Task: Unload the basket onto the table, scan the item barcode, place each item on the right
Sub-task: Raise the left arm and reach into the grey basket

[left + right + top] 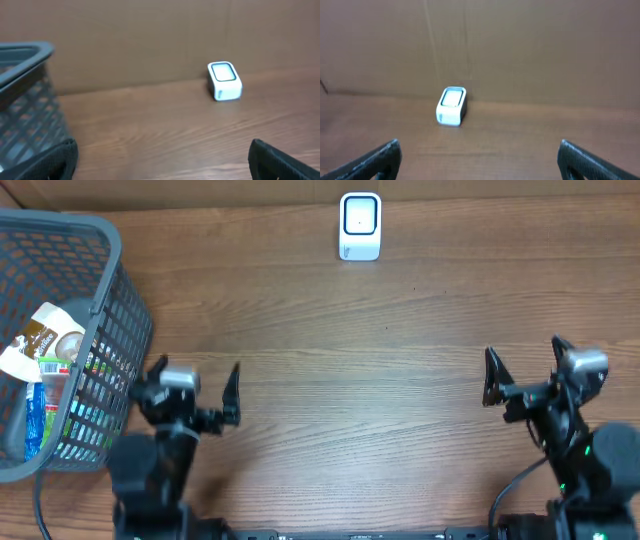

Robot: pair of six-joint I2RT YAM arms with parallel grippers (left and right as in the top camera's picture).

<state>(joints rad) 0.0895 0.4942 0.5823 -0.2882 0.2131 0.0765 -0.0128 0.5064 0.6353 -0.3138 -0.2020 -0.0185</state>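
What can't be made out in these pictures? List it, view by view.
- Overhead: grey plastic mesh basket is cut off by the left edge.
- Overhead: brown-and-white packet and blue packet inside are partly hidden by the basket wall; any barcode is too small to see.
- Left wrist: only a blurred basket corner; contents hidden.
- Right wrist: basket out of frame.
- All views: small white box-shaped scanner, window detail too small.
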